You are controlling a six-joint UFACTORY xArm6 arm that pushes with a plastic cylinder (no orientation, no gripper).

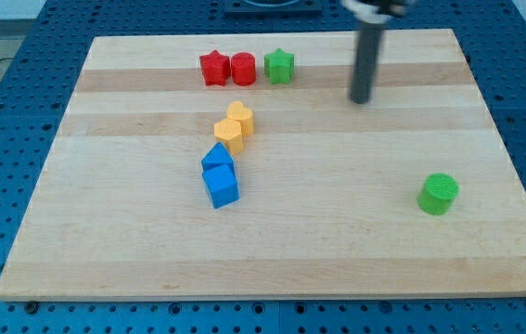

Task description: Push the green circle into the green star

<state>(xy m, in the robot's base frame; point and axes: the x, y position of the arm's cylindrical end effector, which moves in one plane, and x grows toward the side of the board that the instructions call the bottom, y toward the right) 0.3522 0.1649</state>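
The green circle [439, 193] sits on the wooden board at the view's right, below the middle. The green star [279, 66] sits near the view's top, just right of the red blocks. My tip [361, 98] is on the board right of the green star and well above and to the left of the green circle, touching neither.
A red star [213, 68] and a red circle [243, 68] stand in a row left of the green star. A yellow heart [239, 118] and a yellow hexagon [229, 135] lie mid-board, with two blue blocks [219, 176] below them. The board edge [272, 295] borders blue pegboard.
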